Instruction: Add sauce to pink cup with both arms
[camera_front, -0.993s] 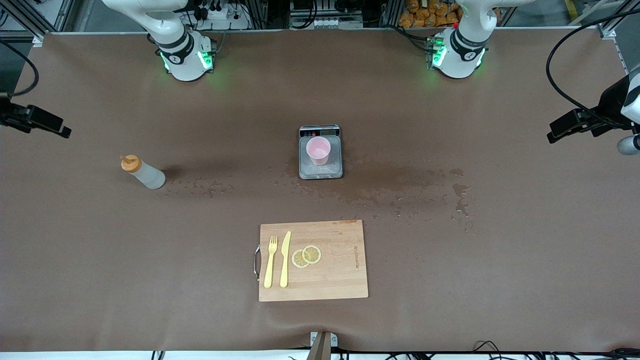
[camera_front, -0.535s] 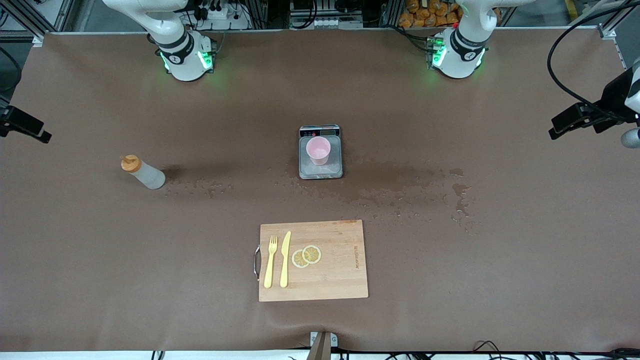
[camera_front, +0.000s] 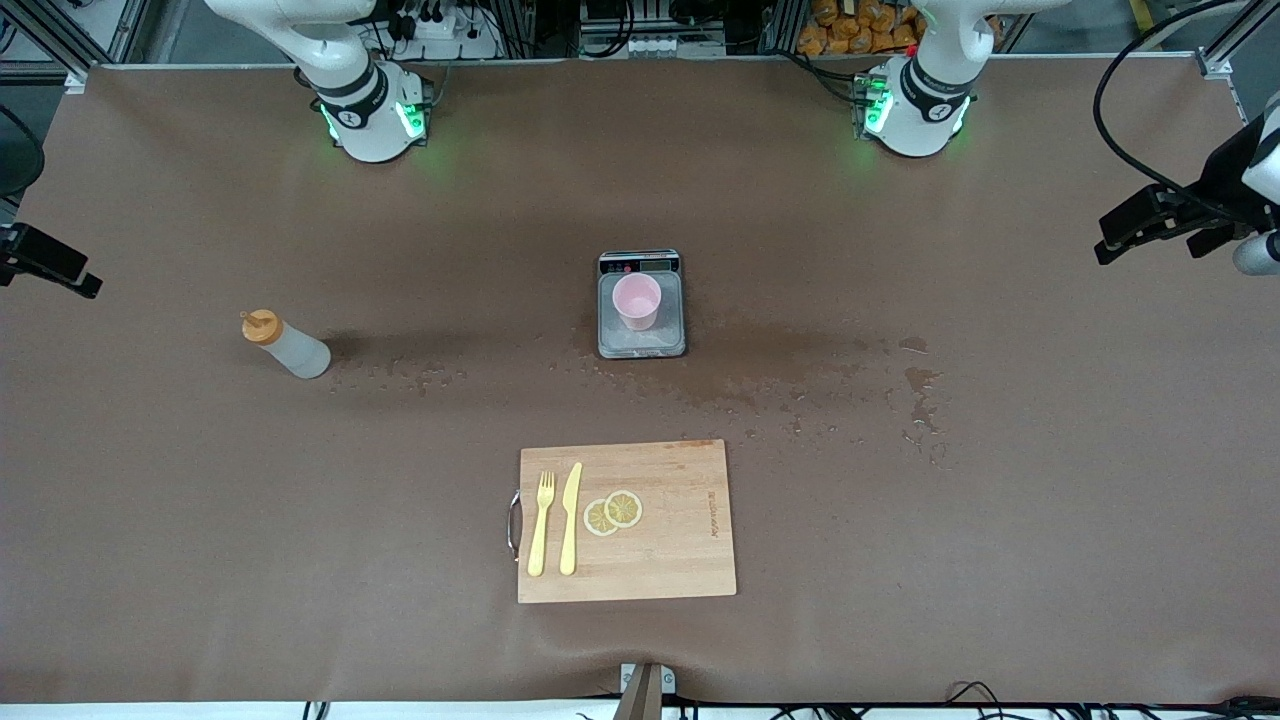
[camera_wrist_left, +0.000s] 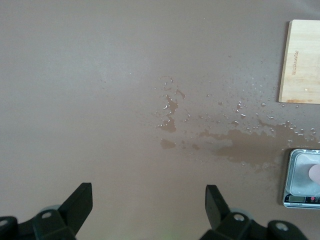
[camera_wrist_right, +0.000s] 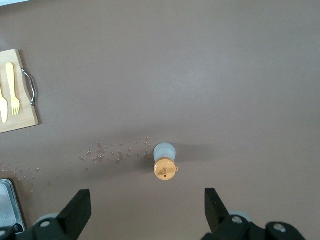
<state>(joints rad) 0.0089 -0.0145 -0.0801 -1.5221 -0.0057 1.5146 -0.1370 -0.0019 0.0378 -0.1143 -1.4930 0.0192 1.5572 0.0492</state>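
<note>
Brown table (camera_front: 200, 520) wet: spill patches (camera_front: 790, 365) from the scale toward the left arm's end, droplets near the bottle. Cutting board (camera_front: 680, 560) nearest the front camera, carrying fork (camera_front: 541, 523), knife (camera_front: 570, 518), two lemon slices (camera_front: 613, 512). Scale (camera_front: 641, 345) mid-table, pink cup (camera_front: 636, 300) upright on it; contents unreadable. Sauce bottle (camera_front: 285, 345) upright, capped, well apart from cup, toward the right arm's end. Left gripper (camera_wrist_left: 147, 202) high over spill area, fingers spread wide, holding nothing. Right gripper (camera_wrist_right: 145, 207) high over bottle, same. Fits either pre-pour or post-pour with bottle set back; can't settle which.
</note>
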